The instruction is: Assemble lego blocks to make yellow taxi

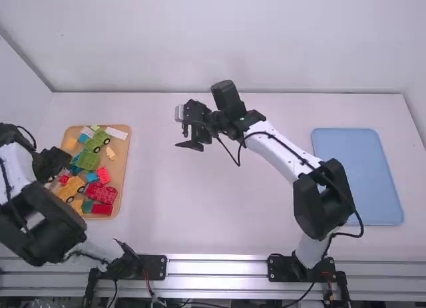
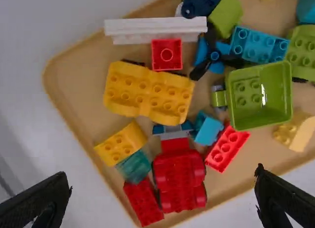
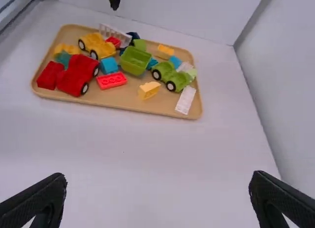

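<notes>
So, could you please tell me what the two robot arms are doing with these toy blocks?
They are set to build a yellow taxi, but neither holds a block right now. The left gripper is open over the wooden tray, where the yellow car lies among mixed blocks, with a red car near it. The right gripper is open too, above the middle of the white table. The taxi seems not yet started.

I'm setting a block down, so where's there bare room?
Bare white table lies between the tan tray and the blue tray, partly beneath the right arm. The tan tray is crowded around the red car; a bare patch borders the yellow car.
</notes>
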{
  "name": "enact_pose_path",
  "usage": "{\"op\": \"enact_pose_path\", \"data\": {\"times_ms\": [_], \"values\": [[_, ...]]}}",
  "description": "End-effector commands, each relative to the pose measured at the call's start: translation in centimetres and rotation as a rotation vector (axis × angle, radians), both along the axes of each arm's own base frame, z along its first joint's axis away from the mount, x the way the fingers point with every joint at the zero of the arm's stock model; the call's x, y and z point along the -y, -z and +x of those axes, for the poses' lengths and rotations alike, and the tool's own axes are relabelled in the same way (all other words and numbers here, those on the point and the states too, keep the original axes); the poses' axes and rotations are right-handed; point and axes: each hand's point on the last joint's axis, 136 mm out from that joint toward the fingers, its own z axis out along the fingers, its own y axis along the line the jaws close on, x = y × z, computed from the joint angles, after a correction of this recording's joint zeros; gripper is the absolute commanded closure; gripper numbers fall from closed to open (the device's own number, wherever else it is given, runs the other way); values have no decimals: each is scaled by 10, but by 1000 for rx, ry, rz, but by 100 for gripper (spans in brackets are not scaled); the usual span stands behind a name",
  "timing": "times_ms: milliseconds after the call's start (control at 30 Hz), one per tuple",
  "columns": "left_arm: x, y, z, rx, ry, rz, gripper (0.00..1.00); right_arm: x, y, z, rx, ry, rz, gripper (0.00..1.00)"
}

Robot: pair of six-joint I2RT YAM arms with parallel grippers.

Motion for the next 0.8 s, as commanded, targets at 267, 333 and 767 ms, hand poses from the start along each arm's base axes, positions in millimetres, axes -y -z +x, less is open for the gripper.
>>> {"op": "enact_pose_path", "data": {"times_ms": [267, 333, 767], "values": [[-17, 84, 13, -113, -84, -130, 1, -9, 4, 15, -33, 8, -5, 1], [-17, 86, 12, -110, -157, -138, 1, -9, 3, 17, -29, 11, -3, 1], [-19, 87, 7, -24, -894, -180, 1, 9, 4, 33, -44, 57, -4, 1]]}}
